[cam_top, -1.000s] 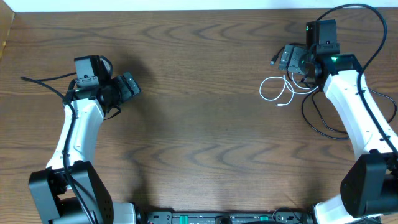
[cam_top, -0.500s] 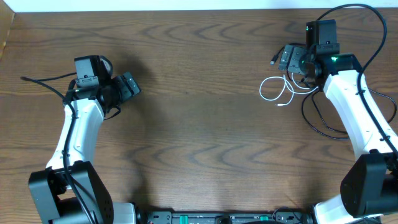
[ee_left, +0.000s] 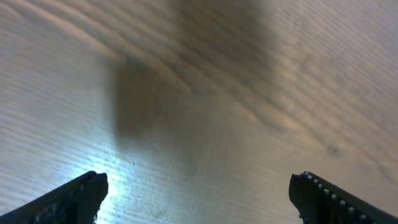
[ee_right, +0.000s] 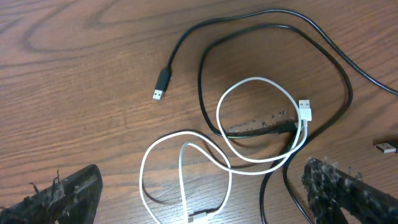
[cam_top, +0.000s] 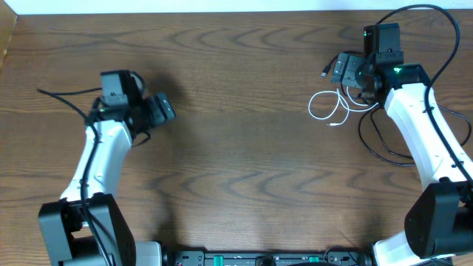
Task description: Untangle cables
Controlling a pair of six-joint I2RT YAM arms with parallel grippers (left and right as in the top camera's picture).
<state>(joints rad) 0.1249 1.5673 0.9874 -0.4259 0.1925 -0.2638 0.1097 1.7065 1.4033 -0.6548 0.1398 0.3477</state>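
On the left, the left end effector (cam_top: 164, 108) hangs released, its fingers spread wide over the wooden table (cam_top: 244, 148). Far to the right, near the table's back edge, the white cable (ee_right: 255, 79) lies in two loops that cross over the curves of the black cable (ee_right: 164, 79). The right end effector (cam_top: 338, 72) is poised just above them, also released and gripping neither.

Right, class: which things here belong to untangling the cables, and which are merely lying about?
For the job: black cable, white cable, left pincer, right pincer, both open.
Just there: wooden table, arm wiring.
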